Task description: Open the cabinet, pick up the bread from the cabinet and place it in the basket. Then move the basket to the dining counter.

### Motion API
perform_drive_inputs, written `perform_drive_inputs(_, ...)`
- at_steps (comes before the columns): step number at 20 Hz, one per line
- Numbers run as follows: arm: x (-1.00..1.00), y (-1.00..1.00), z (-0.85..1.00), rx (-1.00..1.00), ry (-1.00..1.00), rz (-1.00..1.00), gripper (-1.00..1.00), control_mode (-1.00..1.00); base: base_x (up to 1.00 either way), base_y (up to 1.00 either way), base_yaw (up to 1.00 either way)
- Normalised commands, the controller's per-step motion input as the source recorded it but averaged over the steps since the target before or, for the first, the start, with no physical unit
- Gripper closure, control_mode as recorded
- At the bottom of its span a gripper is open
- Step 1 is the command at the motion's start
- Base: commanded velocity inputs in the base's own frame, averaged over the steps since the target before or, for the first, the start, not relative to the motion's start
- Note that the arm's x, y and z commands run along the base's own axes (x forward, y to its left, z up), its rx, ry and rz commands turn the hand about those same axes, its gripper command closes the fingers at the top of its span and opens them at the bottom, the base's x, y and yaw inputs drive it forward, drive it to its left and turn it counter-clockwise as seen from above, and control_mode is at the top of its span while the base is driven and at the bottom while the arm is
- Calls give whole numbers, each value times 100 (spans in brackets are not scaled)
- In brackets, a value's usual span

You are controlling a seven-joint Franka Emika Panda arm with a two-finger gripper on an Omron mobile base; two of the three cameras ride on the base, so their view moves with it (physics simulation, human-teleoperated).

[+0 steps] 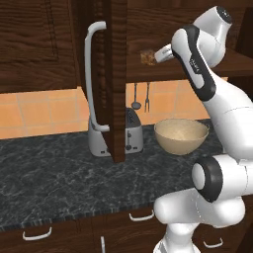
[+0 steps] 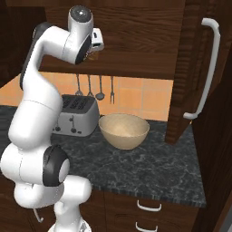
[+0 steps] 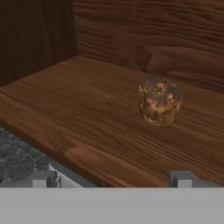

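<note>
- Cabinet: I see its dark wood door swung out towards me, edge-on in the left base view, with the long curved silver handle on its face; in the right base view its other open door stands at the right of the frame
- Bread: I see a small brown crusty lump sitting on the wooden cabinet shelf, set back from the shelf's front edge and near the rear wall; in the left base view it shows at the shelf edge, just beside the end of my arm
- Gripper: I read it as wide open and holding nothing; in the hand view its two fingertips stand far apart at the bottom, short of the bread, which lies ahead of them, nearer the right-hand tip, and is not touched
- Arm: I have it raised to shelf height, the hand pointing into the open cabinet
- Basket: I see the tan bowl-shaped basket upright on the dark marbled worktop, below the open shelf and just beside the toaster
- Toaster: silver, against the orange tiled wall, partly hidden by the open door in the left base view
- Utensils: hanging on the wall above the toaster
- Drawers: below the worktop, with small silver handles
</note>
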Motion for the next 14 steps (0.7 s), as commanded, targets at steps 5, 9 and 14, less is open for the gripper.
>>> perform_drive_inputs(5, 45, -2, -1, 0, 0, -4, -100, -100, 0, 0, 0)
perform_drive_inputs(9, 28, 0, -27, 1, -3, -2, -100, -100, 0, 0, 0)
perform_drive_inputs(14, 50, -17, -2, 4, 0, 0, -100, -100, 0, 0, 0)
